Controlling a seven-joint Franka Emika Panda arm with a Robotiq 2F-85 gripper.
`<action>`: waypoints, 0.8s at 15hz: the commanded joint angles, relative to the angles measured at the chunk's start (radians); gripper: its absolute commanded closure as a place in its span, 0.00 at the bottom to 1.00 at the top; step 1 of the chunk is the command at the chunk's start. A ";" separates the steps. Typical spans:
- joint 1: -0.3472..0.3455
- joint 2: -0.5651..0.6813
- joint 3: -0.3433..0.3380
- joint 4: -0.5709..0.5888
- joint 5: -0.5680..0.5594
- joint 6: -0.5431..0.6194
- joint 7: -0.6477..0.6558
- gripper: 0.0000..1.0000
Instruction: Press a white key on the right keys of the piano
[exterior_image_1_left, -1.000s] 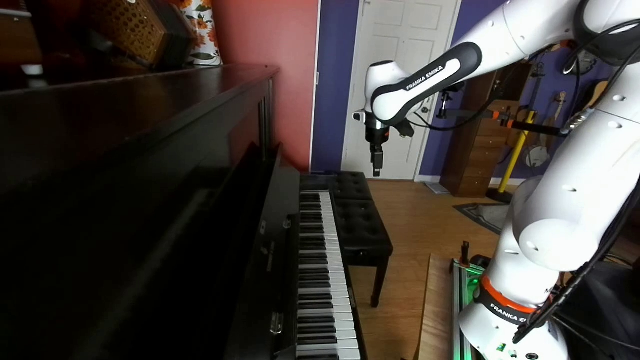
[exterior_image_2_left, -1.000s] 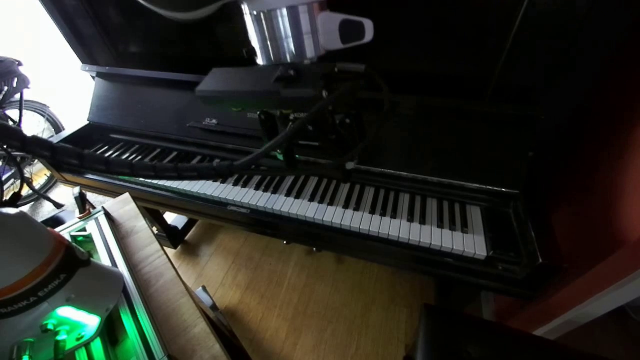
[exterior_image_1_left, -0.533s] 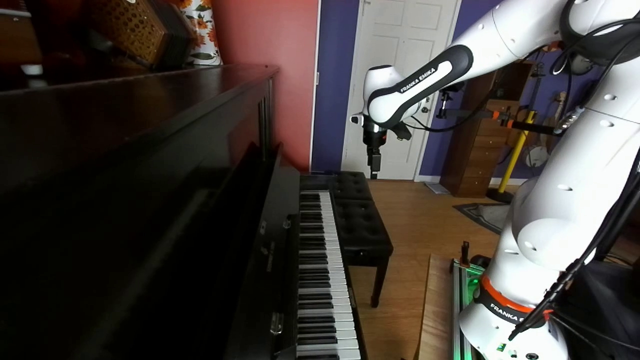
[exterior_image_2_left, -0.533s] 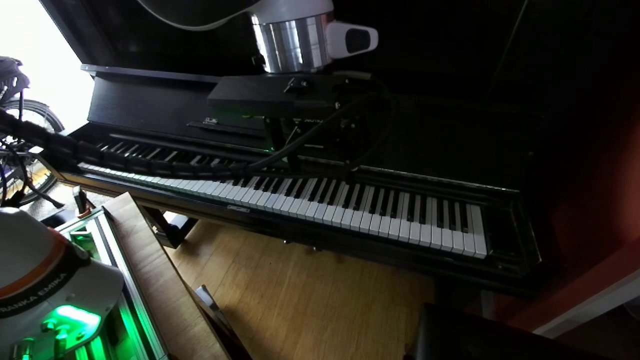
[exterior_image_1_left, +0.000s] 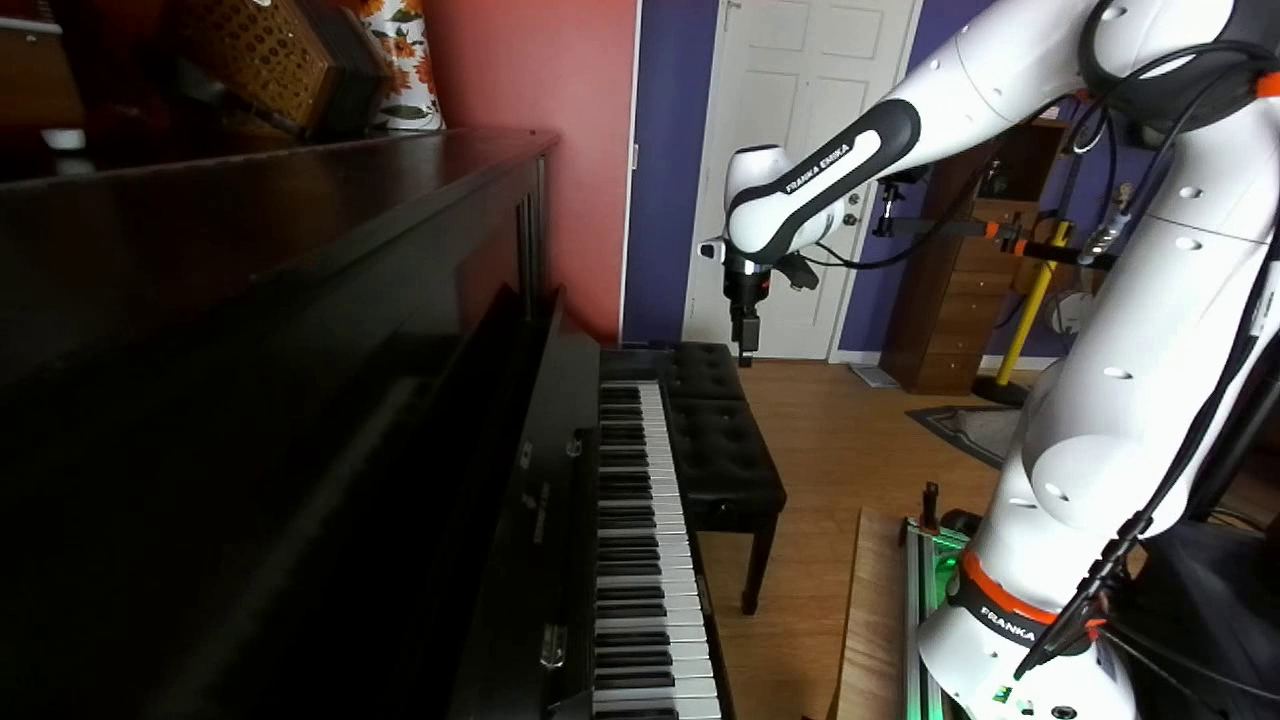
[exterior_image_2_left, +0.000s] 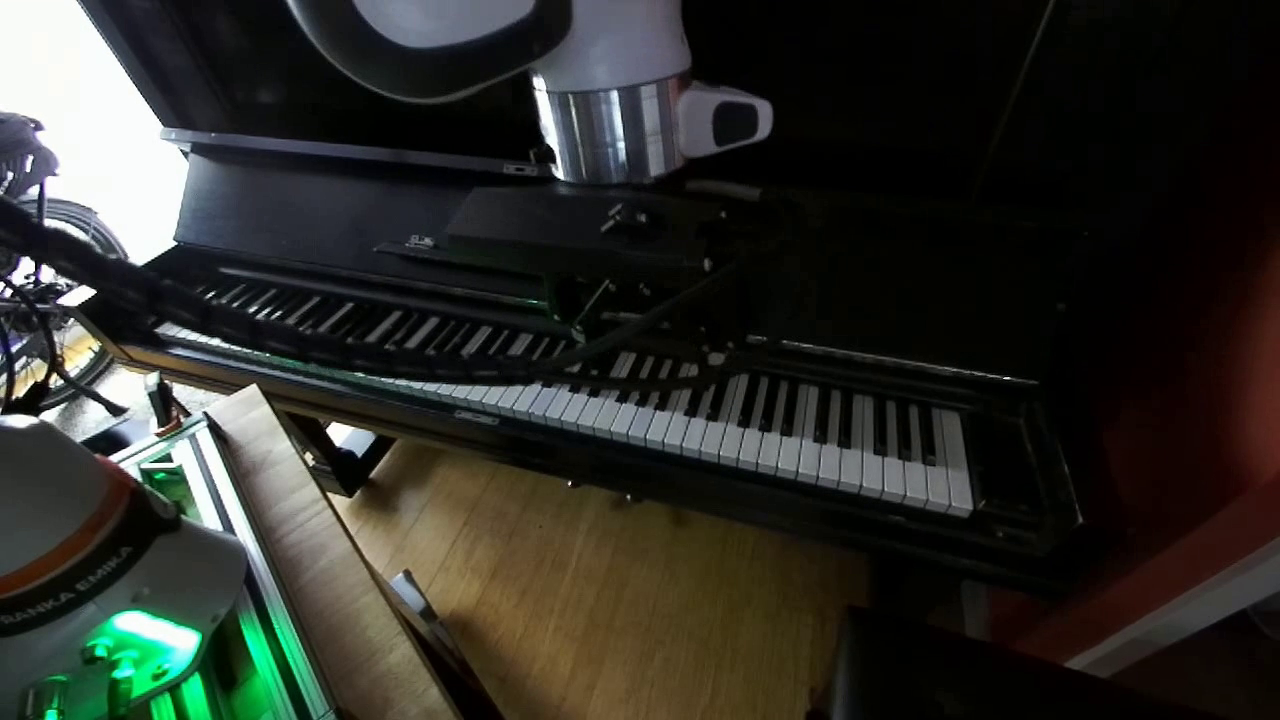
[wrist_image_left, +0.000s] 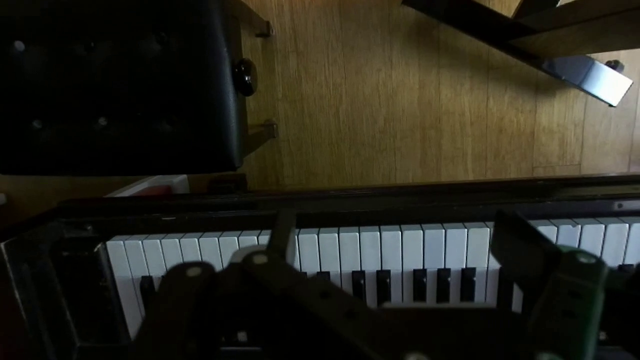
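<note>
The piano (exterior_image_1_left: 400, 270) is dark and upright, with one long row of white and black keys; it also shows in an exterior view (exterior_image_2_left: 960, 250). The right keys (exterior_image_2_left: 850, 465) lie at the right end of the row there, and at the far end in an exterior view (exterior_image_1_left: 655, 430). In the wrist view the right keys (wrist_image_left: 350, 250) run across the lower part, partly hidden by the gripper. My gripper (wrist_image_left: 400, 240) is open and empty, its fingers spread over the keys. The gripper (exterior_image_1_left: 746, 355) hangs above keyboard height, apart from the keys. Its fingertips are dark and hard to see in an exterior view (exterior_image_2_left: 650, 325).
A black padded bench (exterior_image_1_left: 720, 450) stands beside the keyboard; it shows in the wrist view (wrist_image_left: 115, 90). The dark end block (wrist_image_left: 90, 290) borders the keys. The arm's cable (exterior_image_2_left: 330, 345) crosses before the keyboard. A wooden table (exterior_image_2_left: 310, 560) carries the robot base.
The arm and gripper have moved down, a little left in the exterior view along the keyboard and rightward in the exterior view facing the piano. The piano and bench have not moved.
</note>
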 joint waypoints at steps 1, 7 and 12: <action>-0.035 0.133 -0.002 0.055 0.091 0.070 -0.156 0.00; -0.103 0.320 0.050 0.144 0.199 0.147 -0.305 0.00; -0.114 0.310 0.069 0.136 0.160 0.137 -0.260 0.00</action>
